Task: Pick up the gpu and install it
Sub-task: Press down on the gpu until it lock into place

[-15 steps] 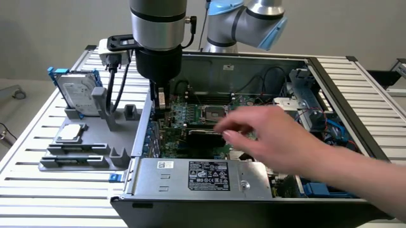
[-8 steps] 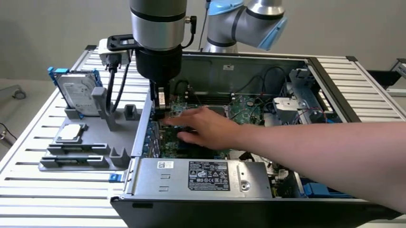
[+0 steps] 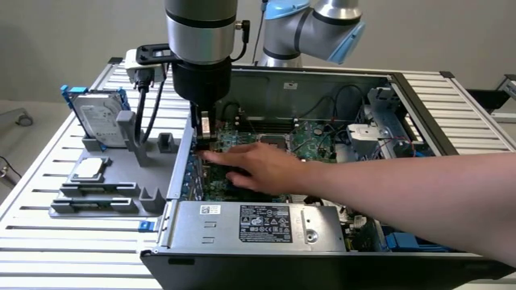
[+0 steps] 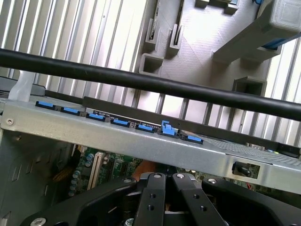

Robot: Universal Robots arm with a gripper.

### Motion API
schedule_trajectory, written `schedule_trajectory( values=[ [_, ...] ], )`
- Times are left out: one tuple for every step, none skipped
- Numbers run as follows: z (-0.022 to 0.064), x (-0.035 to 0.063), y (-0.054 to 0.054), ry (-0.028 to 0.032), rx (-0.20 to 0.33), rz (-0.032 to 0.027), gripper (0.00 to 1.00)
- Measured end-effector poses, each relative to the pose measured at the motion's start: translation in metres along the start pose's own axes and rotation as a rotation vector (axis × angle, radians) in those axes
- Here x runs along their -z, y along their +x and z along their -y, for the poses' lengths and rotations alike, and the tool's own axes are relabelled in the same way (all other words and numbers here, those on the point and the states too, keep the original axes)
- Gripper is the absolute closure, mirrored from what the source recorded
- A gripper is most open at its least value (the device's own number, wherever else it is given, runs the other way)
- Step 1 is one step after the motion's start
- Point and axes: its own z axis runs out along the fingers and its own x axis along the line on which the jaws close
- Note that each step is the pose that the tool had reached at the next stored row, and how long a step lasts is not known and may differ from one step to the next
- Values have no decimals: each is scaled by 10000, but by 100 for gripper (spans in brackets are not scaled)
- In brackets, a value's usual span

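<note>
The gripper is reaching down into the open computer case at its slot-side wall, fingers pressed together. The gpu cannot be made out; a person's hand is lying over the motherboard just beside the fingers, covering that spot.

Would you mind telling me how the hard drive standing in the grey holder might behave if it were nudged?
The hard drive stands upright on edge, so it may tip. Its metal casing looks stiff and probably heavy for its size. The grey holder grips only its base.
</note>
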Motion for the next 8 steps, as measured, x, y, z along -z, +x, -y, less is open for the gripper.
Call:
schedule_trajectory(
  values=[
    [0,0,0,0,0,0,89],
    [0,0,0,0,1,0,89],
    [0,0,0,1,0,1,89],
    [0,0,0,0,0,1,89],
    [0,0,0,0,0,1,89],
    [0,0,0,0,0,0,89],
    [0,0,0,1,1,-1,89],
    [0,0,0,0,0,-1,89]
  ],
)
